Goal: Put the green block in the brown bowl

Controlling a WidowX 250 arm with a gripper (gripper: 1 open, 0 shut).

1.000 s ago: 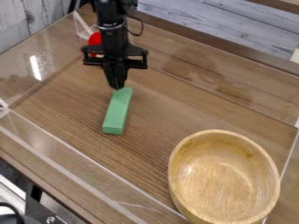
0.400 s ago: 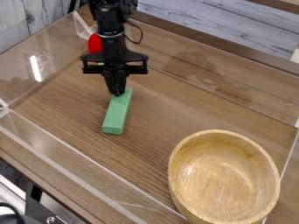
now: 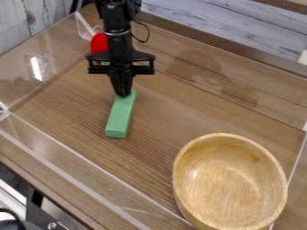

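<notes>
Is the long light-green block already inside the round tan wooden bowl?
No, the long light-green block lies flat on the wooden tabletop, apart from the empty round tan wooden bowl.

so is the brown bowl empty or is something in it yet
Empty. The brown bowl shows only bare wood inside; the green block lies on the table.

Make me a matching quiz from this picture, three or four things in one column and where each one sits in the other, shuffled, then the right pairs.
Things:
1. green block
2. brown bowl
3. gripper
4. red object

Places:
A. bottom right of the table, nothing inside it
B. pointing down, tips at the far end of the green bar
C. lying flat on the wood, middle left
D. at the back, partly hidden behind the arm

Pairs: 1-C, 2-A, 3-B, 4-D
</notes>
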